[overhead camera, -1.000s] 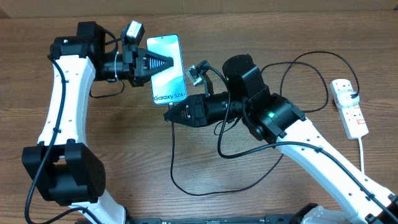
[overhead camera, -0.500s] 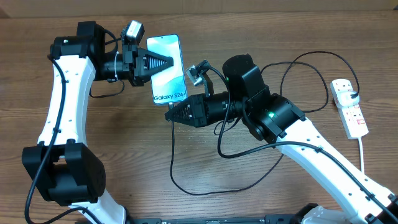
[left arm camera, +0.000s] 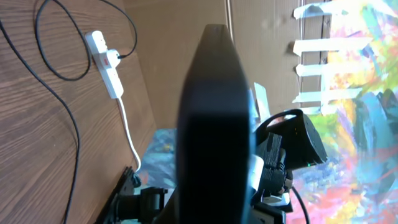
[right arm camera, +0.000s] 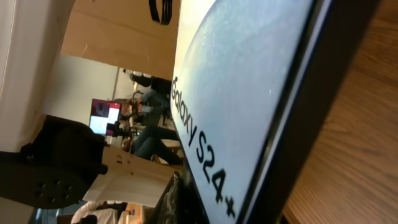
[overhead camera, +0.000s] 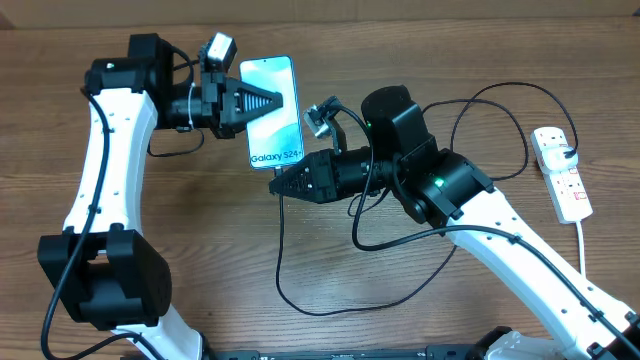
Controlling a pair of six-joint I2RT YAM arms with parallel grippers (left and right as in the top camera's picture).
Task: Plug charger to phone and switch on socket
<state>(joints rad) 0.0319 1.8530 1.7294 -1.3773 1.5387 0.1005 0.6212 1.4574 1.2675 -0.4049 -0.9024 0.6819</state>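
Currently slim, rigid, slick teal-screened smartphone (overhead camera: pixel 274 115) sits clamped in left fingers (overhead camera: pixel 257 100). Right fingers (overhead camera: pixel 296 183) apparently pinch thin, floppy black charger cable (overhead camera: pixel 279 250) by its plug; best grip point.

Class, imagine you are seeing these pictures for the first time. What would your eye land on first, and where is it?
The light blue phone reading "Galaxy S24" stands out first, gripped by the left tool at the upper middle of the overhead view. Just below its lower end, the right tool pinches the charger, whose thin black cable loops away beneath it. At the far right lies the white socket.
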